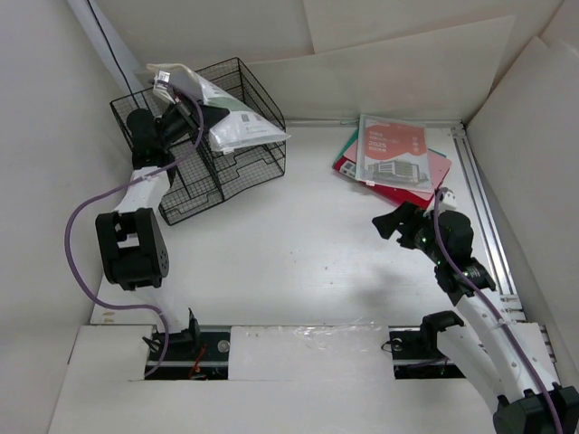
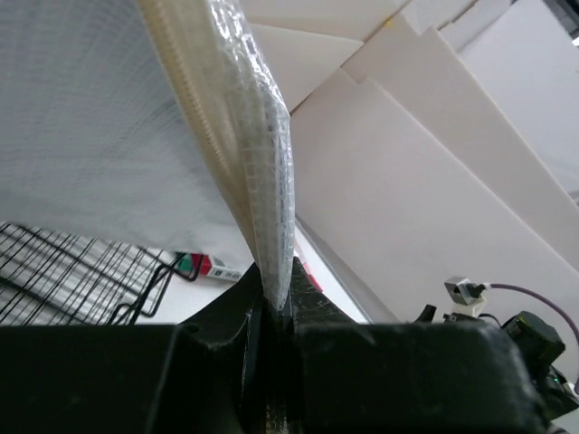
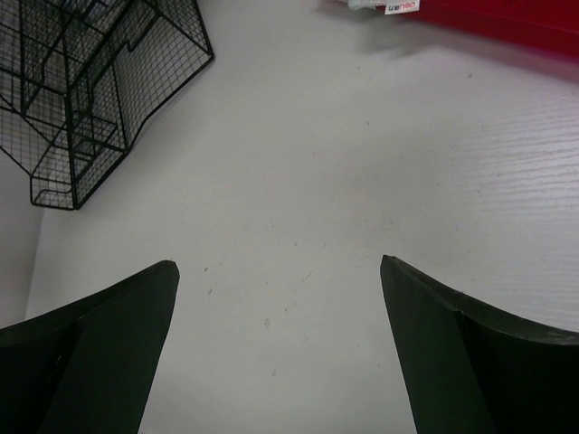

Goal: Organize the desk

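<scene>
In the top view the mesh pouch [image 1: 226, 117] at ten o'clock is partly hidden by the fingertips of the left tool [image 1: 185, 108] and covers part of the wire basket [image 1: 226, 172] below it. From the left wrist the pouch is blurred and runs off the top and left edges. At one o'clock the top booklet [image 1: 392, 149] hides most of the folders [image 1: 398, 193] beneath it, and its print is too small to read. From the right wrist the basket is cut off at ten o'clock and a red folder [image 3: 507, 23] at one o'clock.

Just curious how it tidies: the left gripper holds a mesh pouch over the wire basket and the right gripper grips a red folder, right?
Not quite: the right wrist view shows the right gripper open and empty above the desk. The left gripper does hold the mesh pouch over the wire basket.
</scene>
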You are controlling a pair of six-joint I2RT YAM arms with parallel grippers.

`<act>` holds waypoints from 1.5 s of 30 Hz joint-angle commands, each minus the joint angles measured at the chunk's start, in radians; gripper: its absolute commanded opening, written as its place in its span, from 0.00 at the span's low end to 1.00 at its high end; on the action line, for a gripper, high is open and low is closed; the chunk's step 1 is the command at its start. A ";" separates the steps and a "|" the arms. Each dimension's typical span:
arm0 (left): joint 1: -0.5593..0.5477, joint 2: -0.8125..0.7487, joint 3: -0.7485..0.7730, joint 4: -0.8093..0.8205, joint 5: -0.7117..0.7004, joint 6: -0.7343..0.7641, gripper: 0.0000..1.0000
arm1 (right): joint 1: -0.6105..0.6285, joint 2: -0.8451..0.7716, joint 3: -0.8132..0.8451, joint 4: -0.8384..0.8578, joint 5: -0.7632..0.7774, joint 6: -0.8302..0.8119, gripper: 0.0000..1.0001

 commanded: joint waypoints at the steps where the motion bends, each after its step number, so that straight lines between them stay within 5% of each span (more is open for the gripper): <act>1: 0.017 -0.129 -0.008 -0.037 0.006 0.105 0.00 | 0.020 -0.007 -0.010 0.078 -0.026 -0.015 0.99; 4: 0.017 -0.165 0.059 -0.435 -0.133 0.359 0.01 | 0.020 -0.017 -0.020 0.088 -0.026 -0.015 0.99; 9: 0.017 -0.174 0.221 -0.959 -0.506 0.492 0.15 | 0.030 -0.037 -0.030 0.088 -0.035 -0.015 0.99; 17: 0.017 -0.196 0.241 -1.143 -0.835 0.472 0.11 | 0.030 -0.068 -0.049 0.088 -0.035 -0.015 0.99; 19: 0.017 -0.196 0.241 -1.173 -0.844 0.463 0.01 | 0.030 -0.068 -0.049 0.088 -0.035 -0.015 0.99; 28: 0.017 -0.116 0.245 -1.199 -0.778 0.444 0.00 | 0.040 -0.059 -0.040 0.098 -0.055 -0.015 0.97; 29: -0.006 -0.054 0.321 -1.226 -0.778 0.444 0.00 | 0.040 -0.059 -0.040 0.098 -0.067 -0.015 0.92; 31: -0.027 -0.001 0.398 -1.306 -0.767 0.457 0.00 | 0.065 -0.031 -0.027 0.122 -0.081 -0.015 0.62; 32: -0.036 0.011 0.437 -1.306 -0.767 0.457 0.00 | 0.074 -0.002 0.005 0.122 -0.092 -0.015 0.24; 36: -0.046 -0.040 0.422 -1.297 -0.796 0.457 0.00 | 0.163 0.084 0.101 0.189 -0.129 -0.006 0.06; 39: -0.046 -0.085 0.376 -1.297 -0.818 0.467 0.00 | 0.261 0.218 0.167 0.294 -0.120 0.014 0.22; 40: -0.046 -0.108 0.348 -1.297 -0.818 0.467 0.00 | 0.283 0.261 0.236 0.305 -0.110 0.014 0.35; 41: -0.046 -0.108 0.336 -1.297 -0.818 0.467 0.00 | 0.303 0.353 0.271 0.329 -0.110 0.014 0.63; 43: -0.046 -0.134 0.304 -1.297 -0.818 0.467 0.09 | 0.358 0.439 0.375 0.347 -0.110 0.014 0.79; 45: -0.046 -0.145 0.282 -1.286 -0.818 0.467 0.31 | 0.402 0.571 0.440 0.421 -0.075 0.038 0.97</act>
